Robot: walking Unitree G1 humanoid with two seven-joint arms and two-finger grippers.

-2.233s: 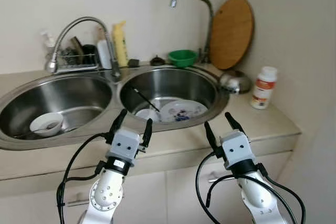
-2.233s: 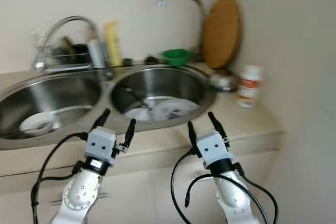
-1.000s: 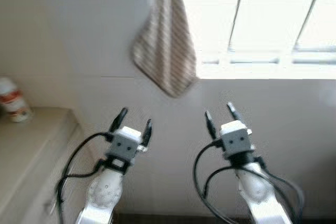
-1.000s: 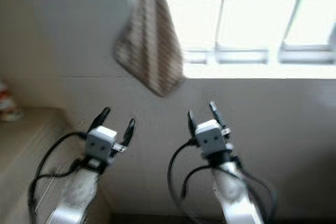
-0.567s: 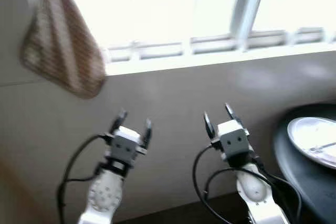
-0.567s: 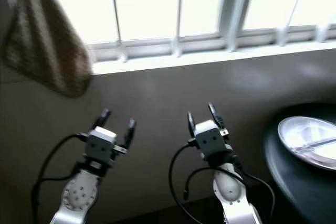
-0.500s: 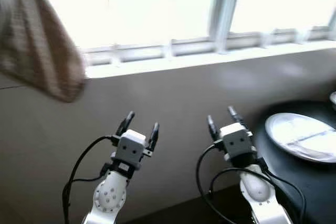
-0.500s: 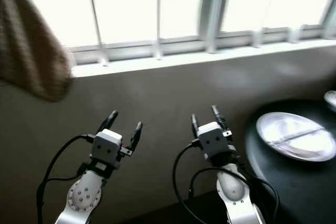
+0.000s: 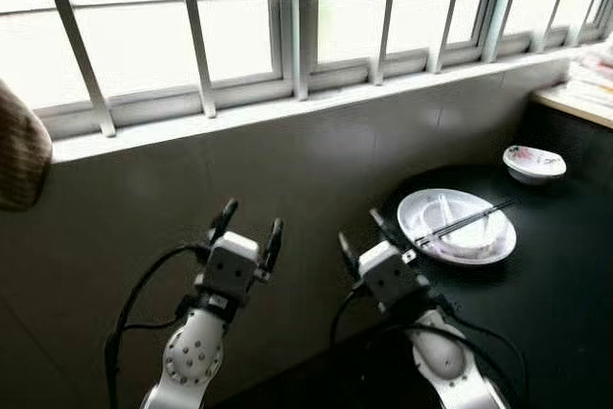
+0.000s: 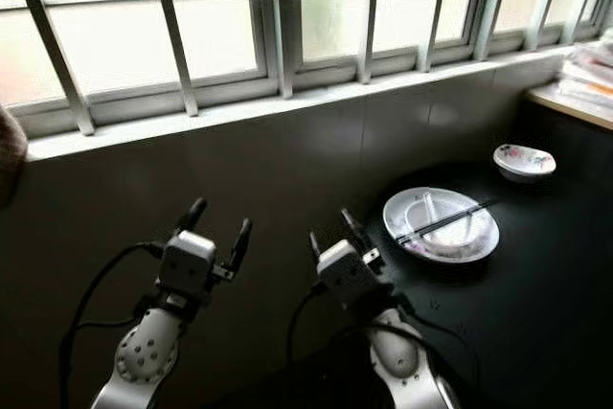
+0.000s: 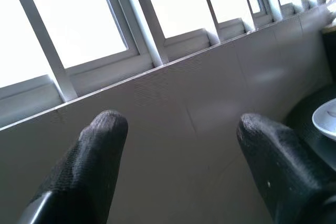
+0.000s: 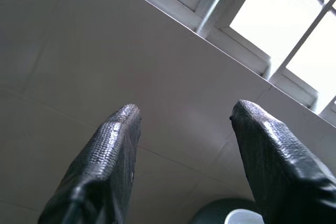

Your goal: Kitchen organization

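A white plate (image 9: 457, 225) lies on a black round table (image 9: 556, 284) to my right, with dark chopsticks (image 9: 464, 223) resting across it. A small white patterned bowl (image 9: 533, 163) sits farther back on the same table. My left gripper (image 9: 250, 227) is raised in front of the tiled wall, open and empty. My right gripper (image 9: 363, 234) is also open and empty, held just left of the plate's near edge. In the wrist views both pairs of black fingertips (image 11: 100, 129) (image 12: 123, 124) stand apart with the wall and window behind them.
A barred window (image 9: 287, 16) with a white sill (image 9: 249, 114) runs above the tiled wall (image 9: 144, 208). A striped brown towel (image 9: 19, 155) hangs at the far left. A light counter edge (image 9: 575, 101) holding stacked items sits behind the table at the right.
The camera has swung right from the sink counter past the hanging towel to the window and black table. The plate and bowl have come into view. Both grippers stay open.
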